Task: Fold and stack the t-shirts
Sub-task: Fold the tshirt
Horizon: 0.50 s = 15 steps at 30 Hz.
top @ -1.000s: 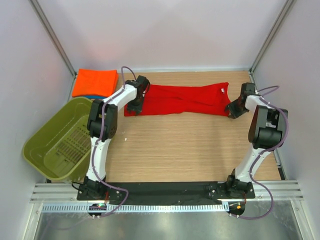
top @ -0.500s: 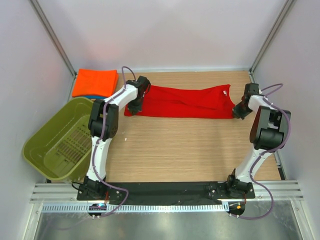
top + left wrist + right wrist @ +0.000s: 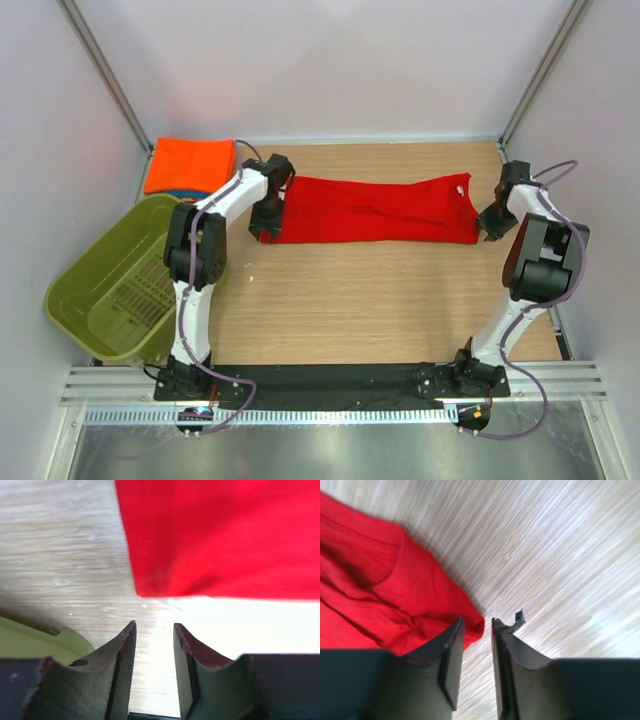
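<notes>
Jaws parted, empty: left gripper (image 3: 154, 626), right gripper (image 3: 476, 622); blue shirt (image 3: 186, 191) mostly under orange shirt (image 3: 192, 163).

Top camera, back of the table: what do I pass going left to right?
orange shirt → left gripper → red shirt → right gripper. The basket is left out: it sits nearer and overlaps the orange shirt sideways.
</notes>
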{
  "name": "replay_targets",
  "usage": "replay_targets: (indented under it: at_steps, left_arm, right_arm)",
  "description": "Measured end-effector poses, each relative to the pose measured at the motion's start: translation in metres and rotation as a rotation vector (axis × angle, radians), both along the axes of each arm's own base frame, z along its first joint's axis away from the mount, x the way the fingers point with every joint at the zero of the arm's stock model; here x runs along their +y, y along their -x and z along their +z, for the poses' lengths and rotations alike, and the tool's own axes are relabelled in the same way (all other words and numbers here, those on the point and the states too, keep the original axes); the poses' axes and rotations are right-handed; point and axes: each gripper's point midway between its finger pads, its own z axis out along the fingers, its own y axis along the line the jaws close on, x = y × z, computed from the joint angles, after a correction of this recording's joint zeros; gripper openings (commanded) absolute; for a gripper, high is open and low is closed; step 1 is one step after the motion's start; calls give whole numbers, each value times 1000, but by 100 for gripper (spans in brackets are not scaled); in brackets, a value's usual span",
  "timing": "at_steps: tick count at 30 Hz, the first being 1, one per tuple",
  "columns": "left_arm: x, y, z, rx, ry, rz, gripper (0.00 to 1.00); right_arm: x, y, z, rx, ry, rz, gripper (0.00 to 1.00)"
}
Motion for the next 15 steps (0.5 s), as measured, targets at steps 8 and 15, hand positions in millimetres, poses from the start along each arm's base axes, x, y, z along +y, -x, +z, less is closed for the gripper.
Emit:
replay_targets:
  at_steps: [8,15]
  left_arm:
    - [-42,-40,51,-122,199,-76,39]
    - [-57,-55,23,-86,228,-112,39]
  right_arm:
    - [10,5,32,-16,-49,-116,55]
    - [54,-35,71,-104,-87,-126,55]
